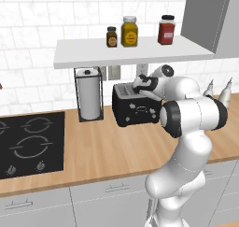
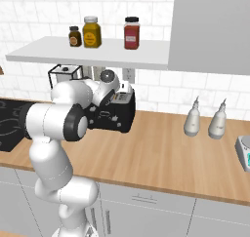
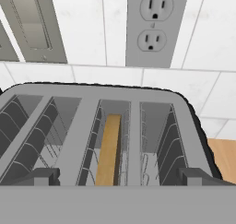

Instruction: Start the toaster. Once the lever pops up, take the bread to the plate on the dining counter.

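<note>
The tool (image 3: pixel 117 176), fingers spread wide and holding nothing, hangs over the toaster (image 1: pixel 135 108) on the wooden worktop (image 1: pixel 107 146) by the tiled wall. The bread (image 3: pixel 109 149) stands on edge in a slot, its length running along it toward the wall.

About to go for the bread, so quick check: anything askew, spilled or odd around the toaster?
Nothing stands out. The toaster sits square on the counter by the wall, and the bread stands upright in a slot. The open gripper hangs right above it. Jars stand upright on the shelf.
</note>
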